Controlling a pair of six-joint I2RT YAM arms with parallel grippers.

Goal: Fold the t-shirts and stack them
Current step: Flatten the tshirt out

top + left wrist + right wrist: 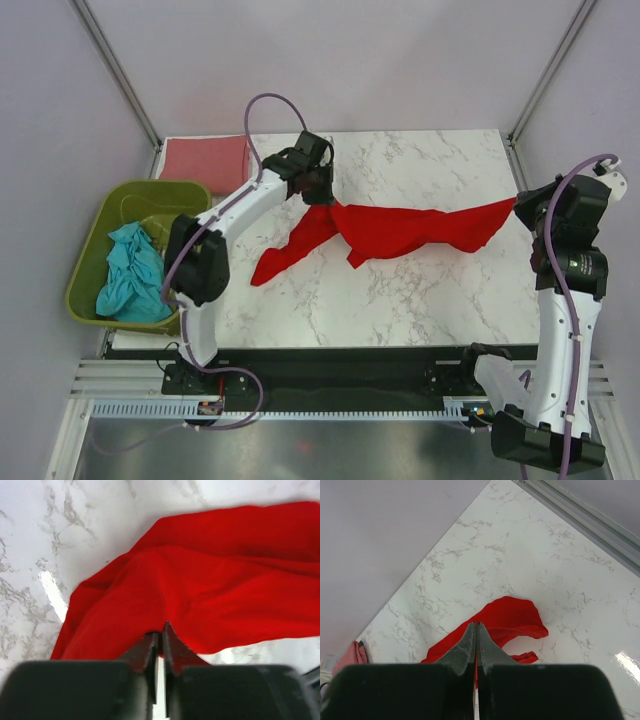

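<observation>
1. Left tool [318, 195]: clenches a fold of the red t-shirt [400, 228] over the middle of the bench [400, 295], a little toward the back; keeps its fingers [145, 652] almost together, with cloth nipped at the tips in the left wrist view.
2. Right tool [522, 205]: clamps the right end of the same shirt at the right edge of the bench; shows a sliver of red between closed fingers [465, 647] in the right wrist view.
3. Between both tools: stretches as a rumpled red band across the middle of the bench; trails one loose end toward the near left, down onto the marble.
4. Dusty pink t-shirt [205, 158]: lies folded flat at the far left corner of the bench, apart from the red one.
5. Teal t-shirt [130, 272]: sits crumpled inside the olive-green basket [150, 200], just beside the left edge of the bench.
</observation>
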